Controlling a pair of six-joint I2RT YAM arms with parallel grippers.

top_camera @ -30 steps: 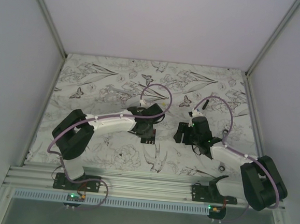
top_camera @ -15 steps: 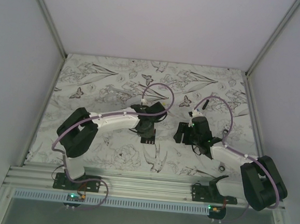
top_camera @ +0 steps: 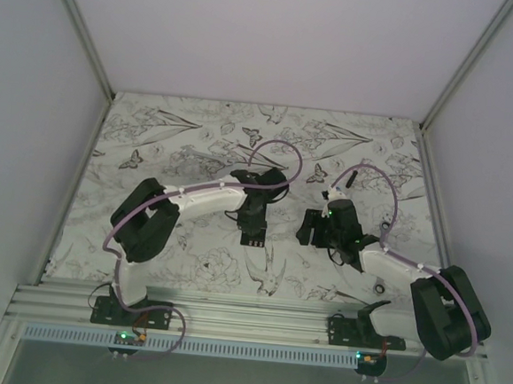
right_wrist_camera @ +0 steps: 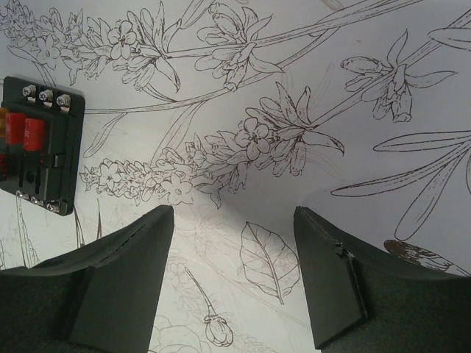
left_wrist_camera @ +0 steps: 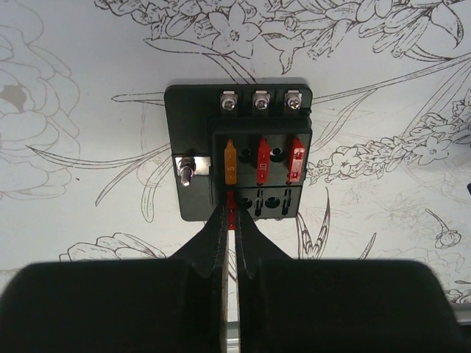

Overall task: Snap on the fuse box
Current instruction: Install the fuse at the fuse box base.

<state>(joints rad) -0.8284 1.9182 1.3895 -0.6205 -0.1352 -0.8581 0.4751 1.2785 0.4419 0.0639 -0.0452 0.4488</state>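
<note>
The fuse box is a black square plate lying flat on the floral table cover, with one orange and two red fuses in its upper row. It also shows in the top view and at the left edge of the right wrist view. My left gripper is shut on a small red fuse, with its tip at the box's near-left slot. In the top view the left gripper stands over the box. My right gripper is open and empty over the bare cover, just right of the box.
A small black ring lies near the right arm's base. The floral cover spans the table between grey walls. An aluminium rail runs along the near edge.
The left arm's elbow has swung to the right and its wrist has turned over the fuse box. The right arm has not moved.
</note>
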